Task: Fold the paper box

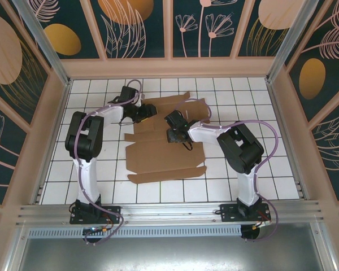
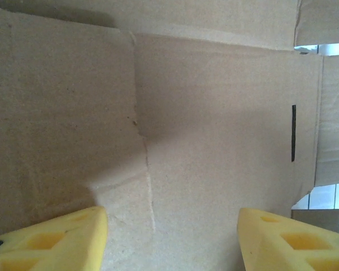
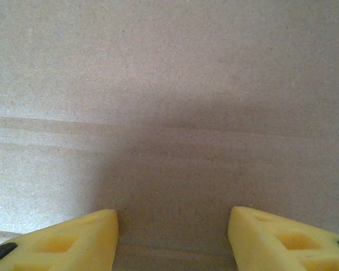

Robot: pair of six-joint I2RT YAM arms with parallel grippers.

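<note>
cardboard first, from the top camera: the paper box point(image 1: 158, 155) is an unfolded die-cut sheet lying flat on the white tiled table point(image 1: 226, 169), about in the middle, between your two arms. its flaps spread toward the far side and a long straight-edged flap sits on the near side. your left gripper point(image 1: 140, 116) is down over the far-left part of the sheet. your right gripper point(image 1: 172, 132) is over the middle of it, just right of the left one. from up here you can't really tell how the jaws stand on either one.

left wrist cam: the left gripper's point(image 2: 172, 217) yellow fingers point(image 2: 62, 237) stand apart with bare cardboard between them and nothing pinched. you're looking at a vertical crease point(image 2: 147, 169) running up between two panels, and a thin dark slot point(image 2: 294, 132) off to the right. a bit of the white table shows past the sheet's right edge.

right wrist cam: same deal. the right gripper's point(image 3: 172, 214) yellow fingers point(image 3: 68, 240) are spread apart, gripping nothing, with plain brown cardboard beneath them. a couple of faint horizontal score lines point(image 3: 158, 127) cross the panel ahead of the tips. can't tell if the tips actually touch the sheet.
</note>
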